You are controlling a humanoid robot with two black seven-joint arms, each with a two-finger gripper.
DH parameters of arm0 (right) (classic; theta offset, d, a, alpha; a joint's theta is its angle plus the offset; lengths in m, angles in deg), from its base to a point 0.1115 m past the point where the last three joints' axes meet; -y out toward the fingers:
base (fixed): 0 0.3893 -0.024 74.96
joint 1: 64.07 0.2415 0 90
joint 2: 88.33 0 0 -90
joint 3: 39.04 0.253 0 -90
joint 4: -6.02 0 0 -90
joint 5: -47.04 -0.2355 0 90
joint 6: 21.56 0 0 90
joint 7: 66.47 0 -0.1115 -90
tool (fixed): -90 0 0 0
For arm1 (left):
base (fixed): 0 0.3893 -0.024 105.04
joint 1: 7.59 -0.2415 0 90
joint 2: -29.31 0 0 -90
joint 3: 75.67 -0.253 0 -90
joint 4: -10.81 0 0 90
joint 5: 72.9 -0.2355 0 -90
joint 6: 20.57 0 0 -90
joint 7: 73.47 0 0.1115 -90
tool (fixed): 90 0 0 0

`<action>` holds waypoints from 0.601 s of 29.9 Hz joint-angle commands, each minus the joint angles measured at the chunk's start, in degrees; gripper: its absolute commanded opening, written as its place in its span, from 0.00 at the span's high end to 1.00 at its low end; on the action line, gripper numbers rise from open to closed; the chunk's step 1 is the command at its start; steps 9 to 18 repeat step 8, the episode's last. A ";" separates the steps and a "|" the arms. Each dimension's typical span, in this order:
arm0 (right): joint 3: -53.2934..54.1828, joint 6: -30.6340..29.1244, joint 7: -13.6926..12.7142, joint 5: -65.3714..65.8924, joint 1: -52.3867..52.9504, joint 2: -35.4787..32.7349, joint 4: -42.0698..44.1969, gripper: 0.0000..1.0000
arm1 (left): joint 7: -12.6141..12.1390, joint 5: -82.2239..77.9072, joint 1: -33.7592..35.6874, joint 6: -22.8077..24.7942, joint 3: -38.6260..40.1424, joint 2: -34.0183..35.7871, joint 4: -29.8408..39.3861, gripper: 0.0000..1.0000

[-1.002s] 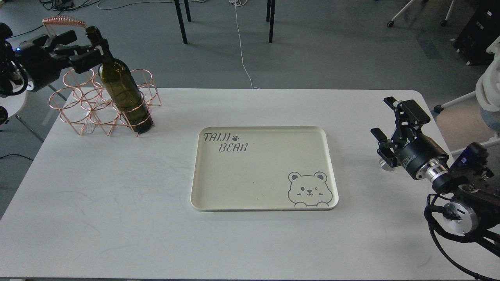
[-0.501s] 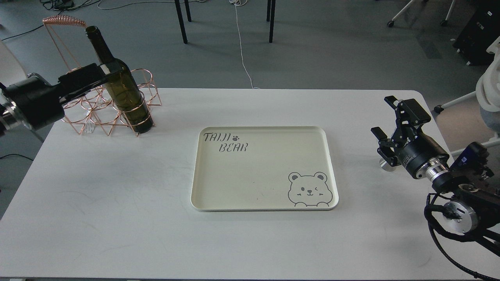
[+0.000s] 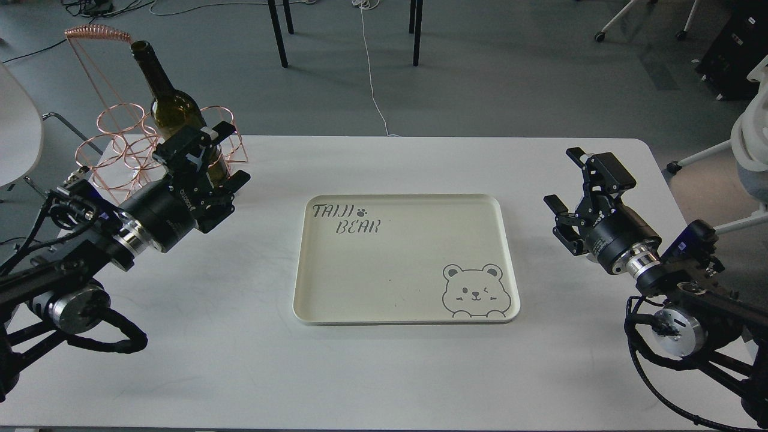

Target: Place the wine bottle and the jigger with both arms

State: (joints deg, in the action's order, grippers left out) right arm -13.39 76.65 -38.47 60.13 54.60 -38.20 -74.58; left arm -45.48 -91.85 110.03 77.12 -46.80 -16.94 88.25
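a cream tray (image 3: 336, 300) printed with a winking bear (image 3: 476, 291) lies mid-table (image 3: 210, 360); a copper wire rack (image 3: 114, 141) stands at the far left corner.

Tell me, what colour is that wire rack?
Rose-gold copper, shiny wire rack; the head view shows it clearly.

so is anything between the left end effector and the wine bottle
Nothing separate. The left end effector sits right in front of the wine bottle, covering its lower body. But the bottle stands inside the copper wire rack, whose rings surround its base, so the wires crowd any grasp low on the body.
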 commanded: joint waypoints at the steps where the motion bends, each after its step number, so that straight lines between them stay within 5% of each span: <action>1: 0.11 0.05 0.00 0.01 0.08 -0.03 0.00 0.01 | 0.01 2.59 -5.90 6.26 9.08 -4.03 -4.49 0.02; 8: -0.07 -0.04 0.00 0.01 -0.01 -0.03 0.00 0.01 | 0.01 7.08 -8.20 13.49 11.65 -3.42 -5.47 0.02; 18: -0.07 -0.04 0.00 0.01 -0.01 -0.03 0.00 0.01 | 0.01 7.08 -8.20 13.49 11.65 -3.42 -5.47 0.02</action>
